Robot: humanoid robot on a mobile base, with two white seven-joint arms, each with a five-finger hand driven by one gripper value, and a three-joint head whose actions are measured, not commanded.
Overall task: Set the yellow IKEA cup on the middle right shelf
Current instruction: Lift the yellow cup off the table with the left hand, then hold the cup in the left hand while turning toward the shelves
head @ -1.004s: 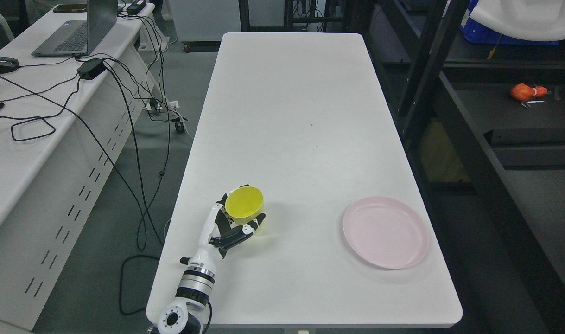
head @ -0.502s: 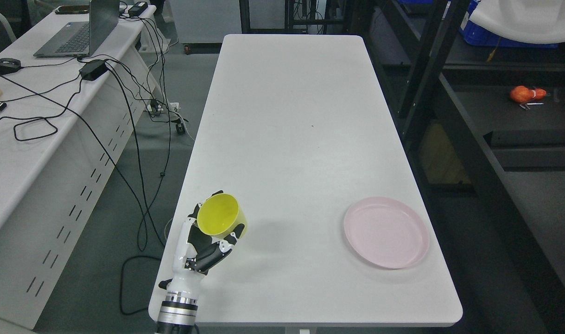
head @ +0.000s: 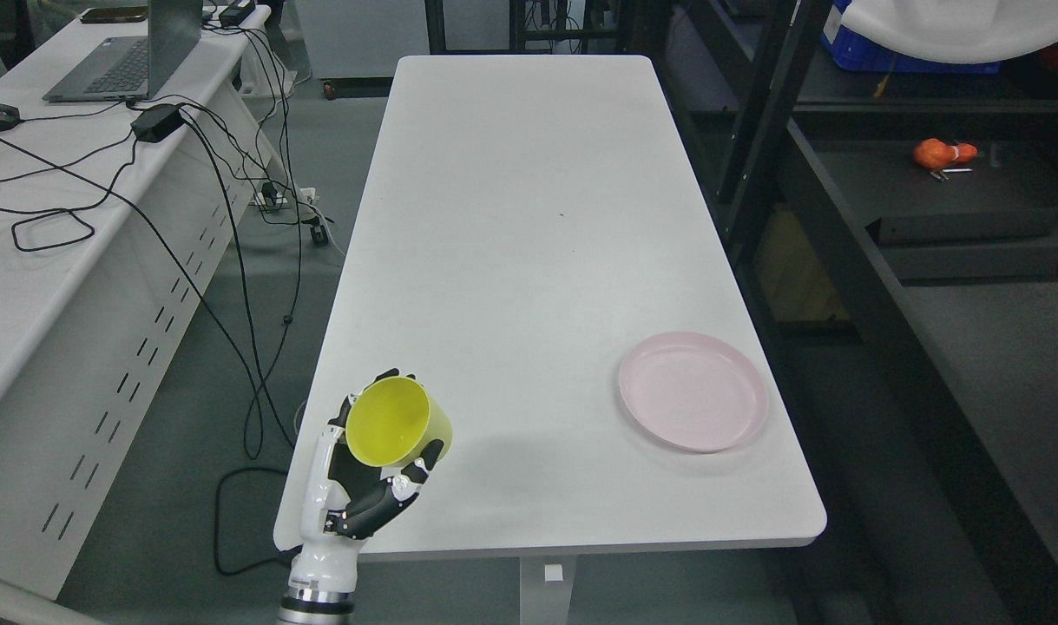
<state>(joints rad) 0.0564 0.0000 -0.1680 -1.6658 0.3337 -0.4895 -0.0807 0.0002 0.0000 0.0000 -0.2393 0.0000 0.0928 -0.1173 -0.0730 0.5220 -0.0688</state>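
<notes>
My left hand (head: 368,473) comes up from the bottom edge, left of the middle, and is shut on the yellow cup (head: 396,421). The cup is lifted off the white table (head: 537,217) near its front left corner and tilts with its mouth toward me. The dark shelving unit (head: 841,217) stands to the right of the table. My right arm does not show.
A pink plate (head: 693,391) lies on the table at the front right. An orange object (head: 938,154) lies on a dark shelf at the right. A white desk (head: 25,286) with a laptop (head: 129,52) and cables stands on the left.
My left hand has lifted the cup off the table and drawn it left and toward me. The whole picture has shifted, so the camera has moved.
</notes>
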